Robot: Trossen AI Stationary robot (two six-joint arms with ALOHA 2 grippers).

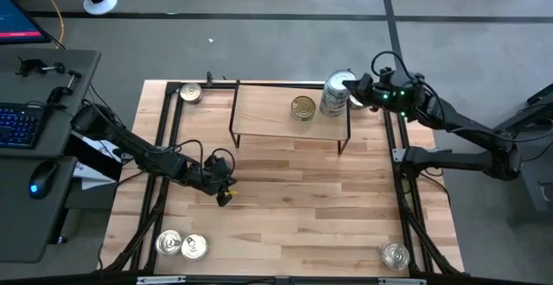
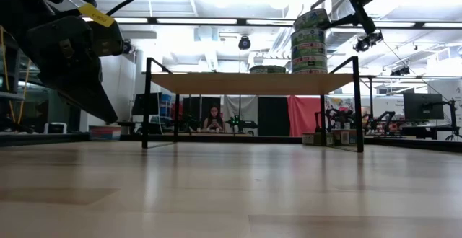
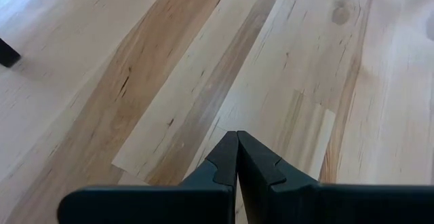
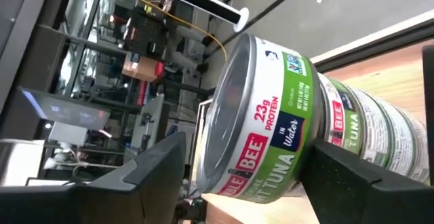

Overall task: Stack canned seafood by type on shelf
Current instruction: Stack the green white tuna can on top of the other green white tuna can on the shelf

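Note:
The shelf (image 1: 268,112) (image 2: 245,84) stands at the table's far middle on thin black legs. A stack of at least four tins (image 1: 335,99) (image 2: 309,50) rests on its right end. A gold-topped tin (image 1: 302,108) sits just left of the stack. My right gripper (image 1: 350,85) (image 4: 247,146) is open and reaches in level from the right. Its fingers flank the top tin (image 4: 271,122) (image 2: 312,18), a green-labelled tuna tin that sits slightly tilted. My left gripper (image 1: 225,190) (image 3: 237,134) is shut and empty, low over bare tabletop in front of the shelf's left leg. My right gripper has one finger (image 4: 159,170) beside the top tin's lid (image 4: 224,108), with a sliver of background between them. The other finger (image 4: 346,176) is at the tin's bottom rim (image 4: 308,142). I cannot tell whether that finger touches it.
Loose tins lie on the table: one at the far left corner (image 1: 191,92), two at the near left (image 1: 168,243) (image 1: 193,247) and one at the near right (image 1: 395,255). Black frame rails (image 1: 164,138) run along both table sides. A desk with a keyboard (image 1: 17,125) stands to the left.

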